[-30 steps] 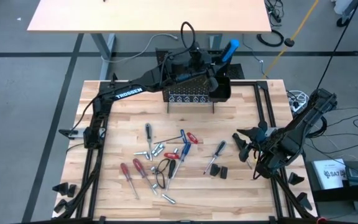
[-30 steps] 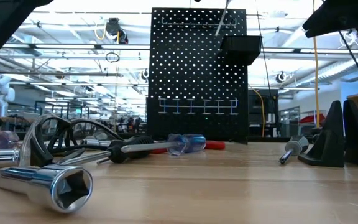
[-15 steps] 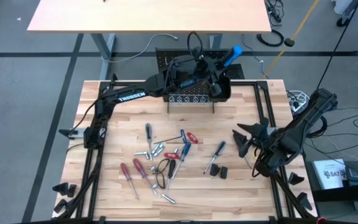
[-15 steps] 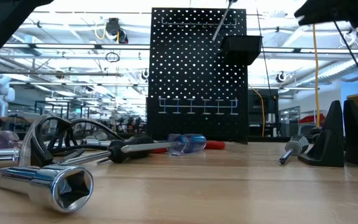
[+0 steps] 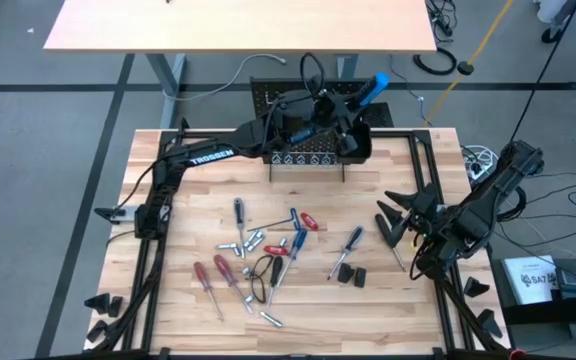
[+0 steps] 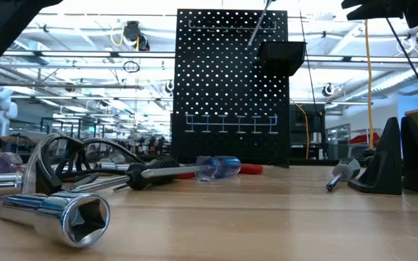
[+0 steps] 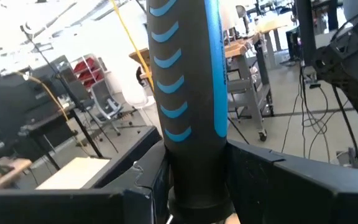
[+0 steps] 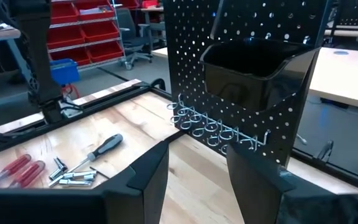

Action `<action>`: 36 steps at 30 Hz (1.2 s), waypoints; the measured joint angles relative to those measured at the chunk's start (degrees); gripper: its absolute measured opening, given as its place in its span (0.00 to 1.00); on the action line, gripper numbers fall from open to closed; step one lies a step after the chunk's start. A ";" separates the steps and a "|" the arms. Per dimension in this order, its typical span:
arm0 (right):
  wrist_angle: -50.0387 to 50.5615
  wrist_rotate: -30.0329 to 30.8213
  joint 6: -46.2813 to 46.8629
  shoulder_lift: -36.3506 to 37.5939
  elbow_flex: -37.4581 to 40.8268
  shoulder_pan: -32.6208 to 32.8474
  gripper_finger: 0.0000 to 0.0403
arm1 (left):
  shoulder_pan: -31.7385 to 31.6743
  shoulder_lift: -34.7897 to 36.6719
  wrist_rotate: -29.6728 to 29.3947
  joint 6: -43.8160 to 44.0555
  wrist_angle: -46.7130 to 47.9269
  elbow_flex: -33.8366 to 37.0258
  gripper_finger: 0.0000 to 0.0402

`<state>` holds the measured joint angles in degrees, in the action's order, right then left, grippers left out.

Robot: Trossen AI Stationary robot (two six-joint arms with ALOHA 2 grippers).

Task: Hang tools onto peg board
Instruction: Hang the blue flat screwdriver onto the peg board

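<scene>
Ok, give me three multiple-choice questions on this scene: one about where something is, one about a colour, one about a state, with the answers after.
1. Where is the left tool?
A. up at the peg board
B. low over the loose tools
C. beyond the table's right edge

2. What colours is the screwdriver in the left tool?
A. red and silver
B. black and blue
C. all yellow

3. What state is the right tool in?
A. shut on red pliers
B. shut on a hex key
C. open, holding nothing

Answers: 1 A, the high view shows the left arm stretched to the board and its black bin. 2 B, the left wrist view shows a black handle with blue stripes. 3 C, the right wrist view shows its fingers apart with only table between.
</scene>
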<state>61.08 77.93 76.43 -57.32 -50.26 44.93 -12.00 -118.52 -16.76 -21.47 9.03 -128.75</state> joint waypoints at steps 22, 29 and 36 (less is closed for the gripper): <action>0.04 -1.56 -2.82 -0.17 0.00 0.00 0.38 | -1.85 -3.23 -1.35 0.21 -2.57 0.11 0.31; 0.02 -1.55 -3.63 -0.22 0.00 0.00 0.38 | -1.90 -2.91 -1.44 -1.84 -2.71 0.09 0.31; 0.01 -1.53 -3.63 -0.22 0.00 0.00 0.38 | -2.42 -2.91 -1.37 -1.42 -2.68 0.09 0.31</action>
<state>61.09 76.40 72.79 -57.54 -50.26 44.93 -14.41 -121.43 -18.13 -22.89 6.36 -128.66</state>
